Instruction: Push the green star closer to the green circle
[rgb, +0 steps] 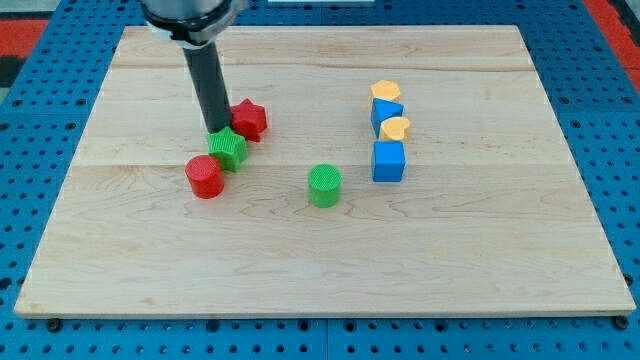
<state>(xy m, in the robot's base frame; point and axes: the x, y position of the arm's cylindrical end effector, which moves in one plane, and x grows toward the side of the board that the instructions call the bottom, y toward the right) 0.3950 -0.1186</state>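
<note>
The green star (229, 150) lies left of the board's middle, between a red circle (204, 177) at its lower left and a red star (248, 119) at its upper right. The green circle (324, 185) stands apart to the view's right of the green star, a little lower. My tip (217, 130) is at the green star's upper left edge, touching or nearly touching it, with the rod rising toward the view's top.
On the right, a column of blocks: a yellow hexagon (386, 91), a blue block (387, 113), a yellow heart (396, 128), a blue cube (389, 160). The wooden board (320, 260) lies on a blue pegboard.
</note>
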